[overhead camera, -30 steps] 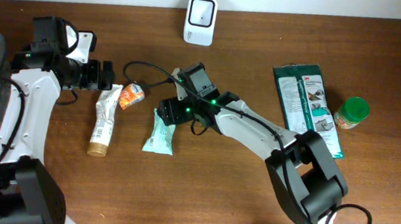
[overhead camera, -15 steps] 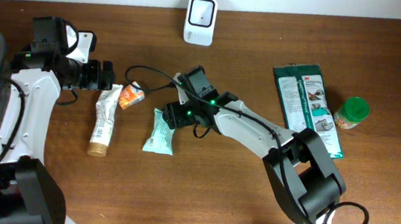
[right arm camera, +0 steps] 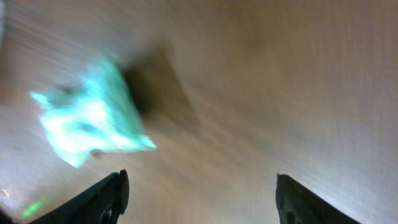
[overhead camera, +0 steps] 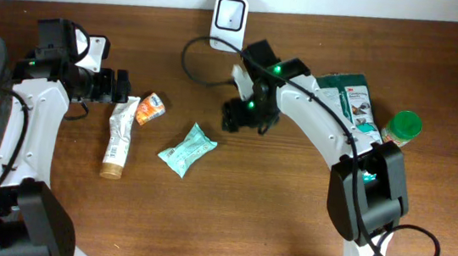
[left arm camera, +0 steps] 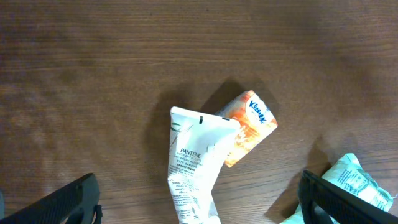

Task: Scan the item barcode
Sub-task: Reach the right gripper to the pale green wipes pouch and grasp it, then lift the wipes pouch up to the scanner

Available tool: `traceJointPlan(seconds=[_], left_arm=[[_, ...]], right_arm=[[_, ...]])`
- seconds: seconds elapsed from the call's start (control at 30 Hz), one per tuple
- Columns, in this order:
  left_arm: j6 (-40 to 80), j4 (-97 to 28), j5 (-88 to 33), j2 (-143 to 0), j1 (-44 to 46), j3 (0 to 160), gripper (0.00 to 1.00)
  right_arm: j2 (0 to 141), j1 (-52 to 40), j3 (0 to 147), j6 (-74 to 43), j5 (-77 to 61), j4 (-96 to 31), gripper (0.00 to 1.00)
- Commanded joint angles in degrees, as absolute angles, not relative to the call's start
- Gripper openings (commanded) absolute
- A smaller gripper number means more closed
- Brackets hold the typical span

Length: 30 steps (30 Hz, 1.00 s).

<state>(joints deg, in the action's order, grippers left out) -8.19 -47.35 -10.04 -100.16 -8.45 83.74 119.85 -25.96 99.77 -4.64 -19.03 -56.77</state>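
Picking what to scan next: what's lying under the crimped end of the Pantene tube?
The orange Kleenex pack. The Pantene tube overlaps its left edge, so that covered part, and anything printed there, cannot be seen.

**Grained wood, creased film, matt black plastic**

The table (left arm camera: 93, 62) is brown wood with a fine grain and a dull sheen. The left fingers (left arm camera: 62, 202) look like matt black plastic. Ahead of them, between the two, lies a white tube (left arm camera: 193, 168) of smooth, softly creased plastic, touching an orange tissue pack (left arm camera: 249, 124) in glossy film. A teal packet (left arm camera: 357, 180) of crinkled film lies just beside one fingertip. The scanner (overhead camera: 229, 13), well apart from the fingers, is smooth white plastic.
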Motion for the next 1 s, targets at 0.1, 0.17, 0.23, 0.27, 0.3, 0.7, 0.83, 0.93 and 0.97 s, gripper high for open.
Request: traceJointPlan(seconds=[0.1,0.17,0.23,0.27,0.3,0.7,0.83,0.93,0.97], left_arm=[[-9.3,-47.2,-10.0,-100.1,-8.7,84.5,0.99],[-9.3,-47.2,-10.0,-100.1,-8.7,84.5,0.99],[-9.3,-47.2,-10.0,-100.1,-8.7,84.5,0.99],[-9.3,-47.2,-10.0,-100.1,-8.7,84.5,0.99],[-9.3,-47.2,-10.0,-100.1,-8.7,84.5,0.99],[-9.3,-47.2,-10.0,-100.1,-8.7,84.5,0.99],[-9.3,-47.2,-10.0,-100.1,-8.7,84.5,0.99],[-9.3,-47.2,-10.0,-100.1,-8.7,84.5,0.99],[-9.3,-47.2,-10.0,-100.1,-8.7,84.5,0.99]], right_arm=[[131.6,-26.2,100.7,11.7,-42.7,-50.6,0.72],[133.3,-26.2,100.7,11.8,-46.2,-48.9,0.72],[133.6,-26.2,100.7,11.5,-48.1,-48.1,0.73],[133.6,-26.2,100.7,11.5,-49.5,-48.0,0.73],[133.8,-26.6,100.7,11.2,-51.1,-48.0,0.73],[136.4,-26.3,100.6,-1.3,-50.3,-49.7,0.04],[125.0,-18.7,100.6,0.0,-42.1,-56.6,0.04],[116.5,-13.2,100.6,2.7,-41.3,-61.4,0.04],[113.7,-11.5,100.6,3.3,-41.3,-62.9,0.04]])
